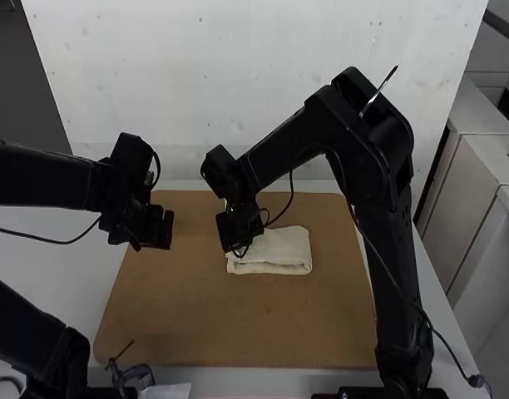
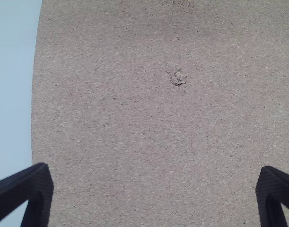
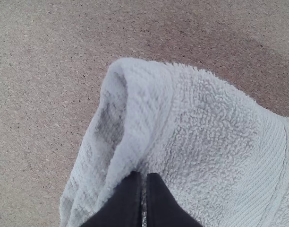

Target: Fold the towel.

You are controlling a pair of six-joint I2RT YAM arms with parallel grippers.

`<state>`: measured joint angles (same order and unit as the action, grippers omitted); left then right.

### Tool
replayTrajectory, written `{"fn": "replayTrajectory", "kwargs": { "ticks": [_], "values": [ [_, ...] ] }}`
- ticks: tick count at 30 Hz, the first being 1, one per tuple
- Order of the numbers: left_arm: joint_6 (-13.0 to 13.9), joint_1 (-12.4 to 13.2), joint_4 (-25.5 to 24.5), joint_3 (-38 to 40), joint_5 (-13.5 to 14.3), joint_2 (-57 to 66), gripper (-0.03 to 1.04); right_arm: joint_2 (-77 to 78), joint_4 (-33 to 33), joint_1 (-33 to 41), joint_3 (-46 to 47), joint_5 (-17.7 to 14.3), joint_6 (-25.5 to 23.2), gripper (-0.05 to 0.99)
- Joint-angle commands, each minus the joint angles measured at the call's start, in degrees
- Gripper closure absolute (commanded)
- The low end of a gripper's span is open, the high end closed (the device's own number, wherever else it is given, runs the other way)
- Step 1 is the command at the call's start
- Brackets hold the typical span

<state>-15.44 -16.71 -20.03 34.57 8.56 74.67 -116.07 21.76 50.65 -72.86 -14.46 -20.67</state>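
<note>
The white towel [image 1: 279,251] lies as a small folded, layered bundle on the brown board. In the high view the left gripper [image 1: 165,230] is over the board's left part, away from the towel. My left gripper [image 2: 154,189] stands wide open, bare board between its fingers. At the towel's left end is the right gripper [image 1: 236,248]. Seen from its wrist, the right gripper [image 3: 144,176] is shut at the towel [image 3: 206,123], its tips close together on a raised, folded edge. A curled layer rises near that edge; the exact pinch is partly hidden.
The brown board [image 1: 196,324] has rounded corners and rests on a pale table [image 1: 96,291]. The right arm reaches across above the board's right side. A small dark clamp-like object [image 1: 134,373] sits at the board's near left corner.
</note>
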Motion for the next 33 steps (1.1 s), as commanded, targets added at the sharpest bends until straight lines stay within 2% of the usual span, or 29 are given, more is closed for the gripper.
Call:
{"fn": "replayTrajectory", "kwargs": {
  "ticks": [1, 5, 6, 9, 11, 14, 21, 27, 31, 33],
  "values": [
    [0.68, 0.54, 0.43, -0.82, -0.82, 0.65, 0.05, 1.64, -0.23, -0.29, -1.58, -0.22, -0.78, 0.92],
    [1.03, 0.63, 0.43, -0.82, -0.82, 0.65, 0.05, 5.24, 0.13, -2.58, -1.93, -0.22, -0.16, 0.90],
    [1.29, 0.80, 0.43, -0.82, -0.82, 0.47, 0.05, 6.38, 0.13, -3.37, -1.93, -0.13, 0.01, 0.82],
    [1.73, 1.24, 0.43, -0.73, -0.82, -0.06, 0.05, 9.90, 1.80, -6.27, -2.02, 0.66, 0.89, 0.45],
    [1.91, 1.42, 0.43, -0.64, -0.91, -0.14, 0.05, 12.01, 2.06, -8.73, -1.41, 1.45, 1.07, 0.24],
    [1.91, 1.42, 0.43, -0.47, -0.91, -0.23, 0.05, 15.44, 3.20, -12.42, 0.44, 2.07, 1.42, 0.05],
    [1.91, 1.59, 0.43, -0.20, -0.91, -1.02, 0.05, 23.96, 0.74, -22.79, 11.42, 3.65, 4.67, -0.03],
    [1.99, 1.59, 0.34, -0.03, -0.30, -3.13, 0.05, 34.77, -6.99, -32.20, 24.52, 4.09, 9.33, -0.03],
    [2.87, 3.88, -0.45, 0.50, -0.21, -5.42, 0.05, 44.70, -12.00, -38.09, 33.05, 4.26, 13.28, -0.03],
    [2.87, 4.14, -0.80, 0.68, -0.12, -7.35, 0.05, 49.98, -12.79, -40.19, 36.21, 4.88, 13.81, -0.03]
  ]
}}
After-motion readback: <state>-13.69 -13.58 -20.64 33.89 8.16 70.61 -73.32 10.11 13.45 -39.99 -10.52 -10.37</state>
